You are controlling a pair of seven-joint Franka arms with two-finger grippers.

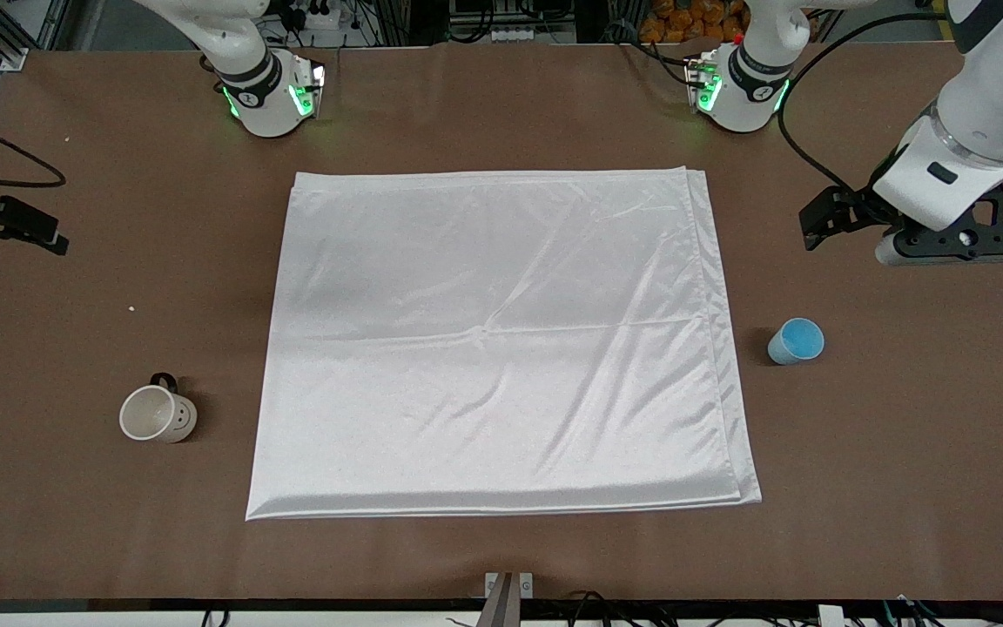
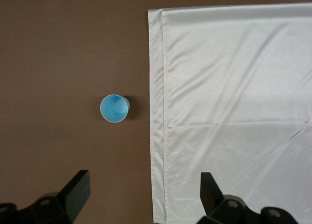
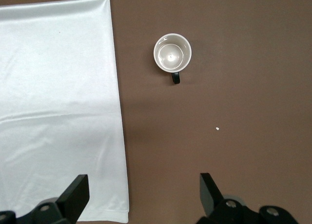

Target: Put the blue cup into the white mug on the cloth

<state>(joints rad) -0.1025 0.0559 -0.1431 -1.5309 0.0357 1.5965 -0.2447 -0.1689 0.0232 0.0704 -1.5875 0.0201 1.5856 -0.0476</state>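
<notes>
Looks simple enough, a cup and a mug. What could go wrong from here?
The blue cup and white mug stand on bare table at either end of the cloth, so both need moving. The cup is small and light; the open left gripper could tip it. The shiny, creased cloth might let the mug slide or wobble.

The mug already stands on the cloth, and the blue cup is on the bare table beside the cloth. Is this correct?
Not quite. The mug stands on the bare table too, beside the cloth toward the right arm's end, as the front view shows. The cup is indeed on the table, beside the cloth.
</notes>
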